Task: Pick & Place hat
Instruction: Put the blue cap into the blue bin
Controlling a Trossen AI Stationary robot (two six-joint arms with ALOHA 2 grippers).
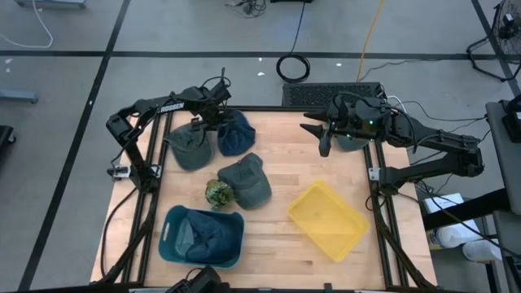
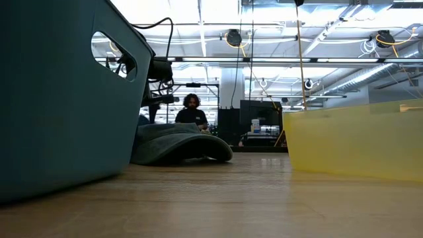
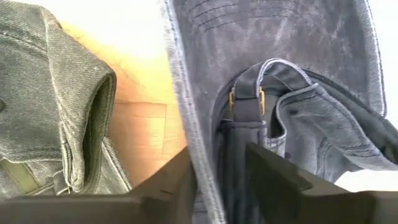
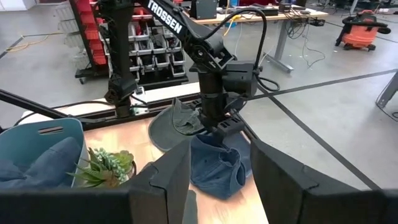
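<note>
Left gripper [image 1: 213, 122] is closing on the blue hat [image 1: 234, 134] at the table's [image 1: 285, 179] far left, its fingers [image 3: 273, 177] pinching the fabric around the back strap. Just beside it lies a grey-green hat [image 1: 189, 148]; nearer sit another grey hat [image 1: 246, 181] and a small plant [image 1: 218, 193]. Right gripper [image 1: 324, 140] is waiting over the far right edge, jaws partly apart and holding nothing visible. Gripping only a thin fold risks the hat slipping free on lifting, or the brim dragging the neighbouring hat. The teal bin [image 1: 175, 248] and yellow tray [image 1: 305, 213] are both sitting near.
</note>
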